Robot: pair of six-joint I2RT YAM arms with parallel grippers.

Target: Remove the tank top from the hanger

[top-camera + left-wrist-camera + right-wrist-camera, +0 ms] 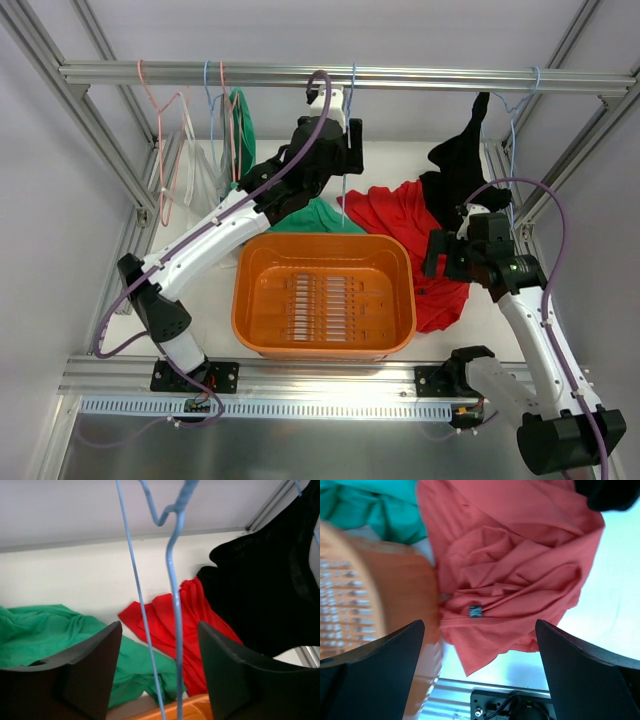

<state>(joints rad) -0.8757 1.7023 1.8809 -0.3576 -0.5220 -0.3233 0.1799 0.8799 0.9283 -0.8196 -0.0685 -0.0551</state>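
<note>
A black tank top (468,160) hangs on a blue hanger (512,105) from the rail at the right; it also shows in the left wrist view (270,590). An empty blue wire hanger (350,95) hangs at the middle of the rail. My left gripper (345,150) is raised to it. In the left wrist view (159,630) the jaws are open, with the hanger's wires (174,600) between the fingers and not touching them. My right gripper (436,255) is open and empty (479,625) over a red garment (520,570) on the table.
An orange basket (325,345) stands at the front centre. The red garment (400,215) lies to its right and a green garment (320,215) behind it. More green cloth (240,115) and several empty hangers (170,130) hang at the left of the rail.
</note>
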